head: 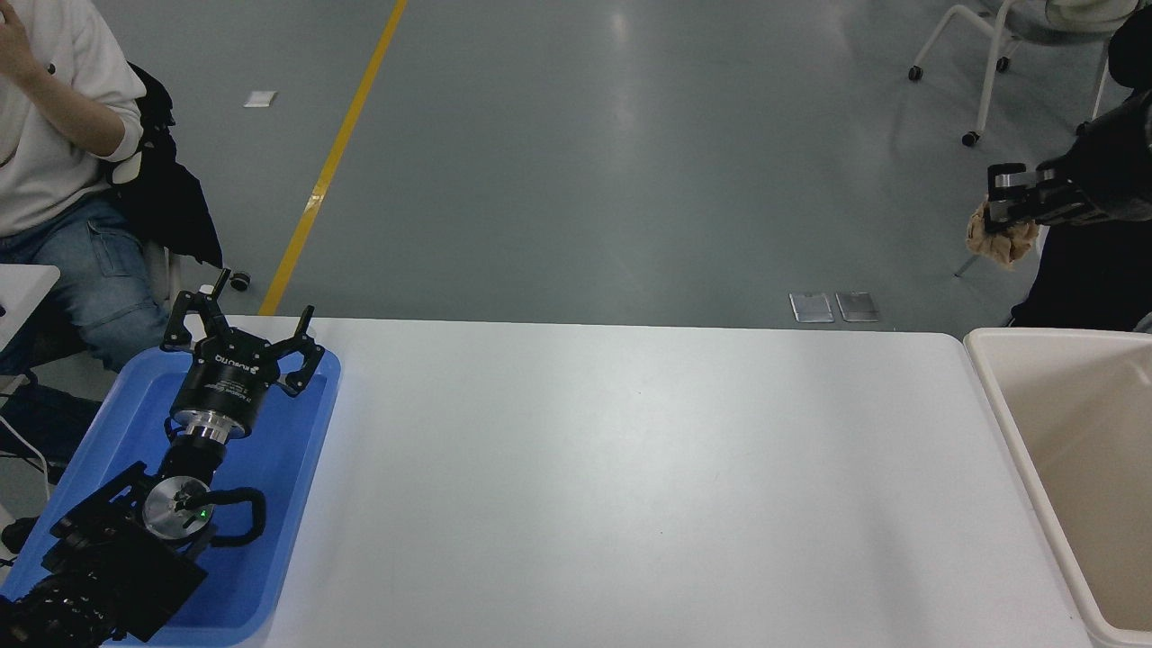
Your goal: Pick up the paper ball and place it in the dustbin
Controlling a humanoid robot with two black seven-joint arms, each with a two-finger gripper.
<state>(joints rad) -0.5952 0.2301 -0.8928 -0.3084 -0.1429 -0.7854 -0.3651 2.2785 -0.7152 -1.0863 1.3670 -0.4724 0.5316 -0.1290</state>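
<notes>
My right gripper (1001,209) comes in from the right edge, held high in the air beyond the table's far right corner. It is shut on the tan-brown paper ball (1002,240), which hangs under the fingers. The cream-beige dustbin (1012,427) stands at the table's right end, below and nearer than the ball; its inside looks bare. My left gripper (243,334) is parked open over the blue tray at the lower left.
The shallow blue tray (297,504) lies on the table's left end under the left arm. A person in a white top (49,135) sits at the far left. Wheeled chairs (981,63) stand on the floor at the top right.
</notes>
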